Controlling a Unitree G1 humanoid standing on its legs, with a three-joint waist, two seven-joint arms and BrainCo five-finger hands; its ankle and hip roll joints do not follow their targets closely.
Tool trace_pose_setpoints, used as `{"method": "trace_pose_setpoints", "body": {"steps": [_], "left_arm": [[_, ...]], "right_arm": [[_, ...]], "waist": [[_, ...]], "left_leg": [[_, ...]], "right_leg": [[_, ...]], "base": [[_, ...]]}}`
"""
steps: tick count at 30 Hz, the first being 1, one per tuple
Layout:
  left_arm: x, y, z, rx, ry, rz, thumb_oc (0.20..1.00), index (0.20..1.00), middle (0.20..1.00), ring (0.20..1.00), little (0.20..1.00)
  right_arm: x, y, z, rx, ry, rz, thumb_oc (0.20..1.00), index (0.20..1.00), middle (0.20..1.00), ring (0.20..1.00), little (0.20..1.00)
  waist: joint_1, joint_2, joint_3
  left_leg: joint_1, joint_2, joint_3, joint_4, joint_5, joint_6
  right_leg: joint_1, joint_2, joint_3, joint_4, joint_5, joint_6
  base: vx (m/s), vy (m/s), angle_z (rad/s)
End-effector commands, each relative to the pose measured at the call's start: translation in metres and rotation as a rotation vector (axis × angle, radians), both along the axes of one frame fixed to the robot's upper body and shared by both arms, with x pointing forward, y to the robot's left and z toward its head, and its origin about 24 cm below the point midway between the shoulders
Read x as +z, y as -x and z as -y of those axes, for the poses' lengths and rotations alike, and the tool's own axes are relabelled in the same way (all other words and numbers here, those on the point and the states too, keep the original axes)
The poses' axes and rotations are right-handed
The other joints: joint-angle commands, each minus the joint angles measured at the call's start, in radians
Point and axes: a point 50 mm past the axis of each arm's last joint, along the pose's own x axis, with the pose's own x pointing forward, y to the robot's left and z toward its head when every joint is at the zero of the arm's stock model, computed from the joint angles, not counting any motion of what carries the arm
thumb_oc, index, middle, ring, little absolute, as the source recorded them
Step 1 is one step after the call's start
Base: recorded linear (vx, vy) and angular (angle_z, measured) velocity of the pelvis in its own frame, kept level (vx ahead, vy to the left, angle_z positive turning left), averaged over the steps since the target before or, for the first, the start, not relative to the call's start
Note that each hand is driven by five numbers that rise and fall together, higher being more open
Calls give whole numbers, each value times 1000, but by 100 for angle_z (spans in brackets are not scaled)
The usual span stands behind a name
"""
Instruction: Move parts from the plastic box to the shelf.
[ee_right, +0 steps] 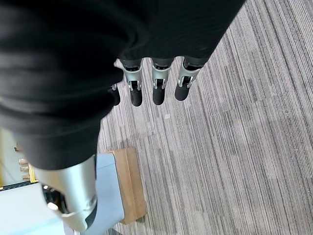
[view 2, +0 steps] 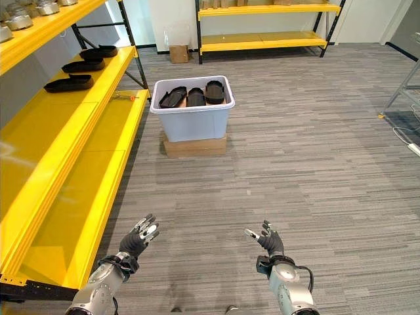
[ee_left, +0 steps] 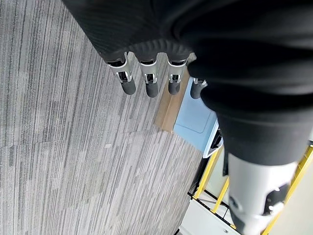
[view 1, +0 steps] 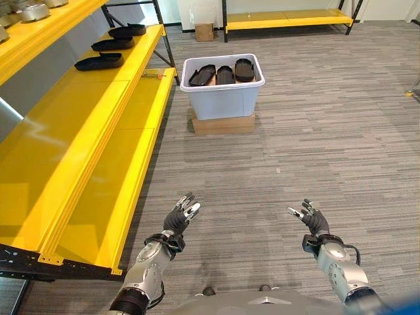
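Both hands hang over bare carpet with fingers straight and spread, holding nothing and touching nothing — the left hand (view 1: 182, 216) low beside the front lip of the shelf (view 1: 79, 164), the right hand (view 1: 311, 219) well apart from it on the open floor (view 1: 295, 131). In each wrist view the dark-tipped fingers (ee_left: 149, 83) point out in a loose row with carpet beyond them. Ahead of the hands, past a broad stretch of grey striped carpet, stands the box (view 1: 222, 95), pale and open-topped, resting on a flat brown base (view 1: 223, 124) that juts out a little under it. Three black parts (view 1: 224, 74) lie side by side inside it, on brown cardboard. The box sits just beside the far end of the yellow shelf, close to its dark upright post. The shelf runs along the robot's left in stepped yellow levels; its near stretch is bare, and three more black parts (view 1: 98, 62) lie in a row on the level toward the far end, each apart from the next. An upper level carries metal pieces (view 1: 33, 12) at its edge. A second yellow shelf (view 1: 289, 20) runs along the far wall, with a small brown carton (view 1: 204, 32) on the floor near it.
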Motion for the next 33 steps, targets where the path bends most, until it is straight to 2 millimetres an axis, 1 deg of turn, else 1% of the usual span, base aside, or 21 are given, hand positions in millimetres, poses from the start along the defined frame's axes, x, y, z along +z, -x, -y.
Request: {"method": "trace_pose_setpoints", "body": {"steps": [1, 3, 5, 9, 18, 21, 24, 29, 32, 33], "left_arm": [[23, -21, -1, -1, -25, 128, 1000, 1000, 1000, 1000, 1000], [24, -22, 0, -14, 7, 126, 1000, 1000, 1000, 1000, 1000], [27, -23, 3, -45, 4, 153, 1000, 1000, 1000, 1000, 1000], [31, -23, 6, -10, 47, 158, 1000, 1000, 1000, 1000, 1000], [26, -20, 1, 23, 27, 122, 1000, 1000, 1000, 1000, 1000], [24, -18, 0, 19, 24, 115, 1000, 1000, 1000, 1000, 1000], [27, -20, 2, -23, -1, 136, 1000, 1000, 1000, 1000, 1000], [26, -20, 2, -39, -18, 128, 1000, 1000, 1000, 1000, 1000], [25, -21, 2, 41, 112, 116, 1000, 1000, 1000, 1000, 1000], [25, -21, 2, 41, 104, 124, 1000, 1000, 1000, 1000, 1000]], "right_arm": [[18, -21, -3, 9, 3, 108, 1000, 1000, 1000, 1000, 1000], [19, -22, -4, 15, 7, 111, 1000, 1000, 1000, 1000, 1000], [22, -24, -3, 7, 6, 147, 1000, 1000, 1000, 1000, 1000], [26, -25, -5, 19, 17, 188, 1000, 1000, 1000, 1000, 1000], [28, -23, -6, 61, 17, 220, 1000, 1000, 1000, 1000, 1000], [26, -21, -6, 56, 19, 204, 1000, 1000, 1000, 1000, 1000], [29, -24, -4, 48, 46, 223, 1000, 1000, 1000, 1000, 1000], [29, -23, -4, 31, 36, 226, 1000, 1000, 1000, 1000, 1000], [29, -23, -3, 22, 41, 237, 1000, 1000, 1000, 1000, 1000], [29, -24, -3, 8, 34, 237, 1000, 1000, 1000, 1000, 1000]], "waist": [[3, -28, -7], [3, -28, -5], [4, -27, -5], [3, -23, -2], [-1, -25, -1], [1, -26, -3], [0, -24, 7], [-4, -23, 7], [-6, -22, 12], [-4, -23, 13]], "left_leg": [[42, 14, 2, 7, -82, -36], [41, 12, 1, 7, -83, -35], [40, 12, 2, 7, -82, -34], [41, 10, 1, 7, -83, -32], [42, 6, 2, 7, -87, -28], [38, 4, 0, 7, -87, -26], [35, -2, 2, 7, -89, -15], [38, -10, 6, 7, -97, -5], [38, -16, 6, 7, -100, 5], [37, -16, 5, 7, -99, 8]], "right_leg": [[-2, -57, -27, 7, 28, 87], [-2, -58, -27, 8, 27, 86], [-4, -58, -28, 8, 28, 87], [-1, -58, -29, 9, 27, 87], [1, -59, -32, 13, 25, 88], [-4, -58, -32, 19, 20, 88], [-17, -65, -29, 50, 9, 90], [-23, -68, -28, 67, 3, 95], [-33, -70, -24, 102, -13, 96], [-39, -70, -23, 123, -22, 95]], "base": [[0, 0, 0], [0, 0, 0], [0, 0, 0], [2, 8, 0], [12, 10, 0], [33, 48, 0], [13, 105, 0], [18, 51, 1], [-3, 72, 1], [-10, 93, 1]]}}
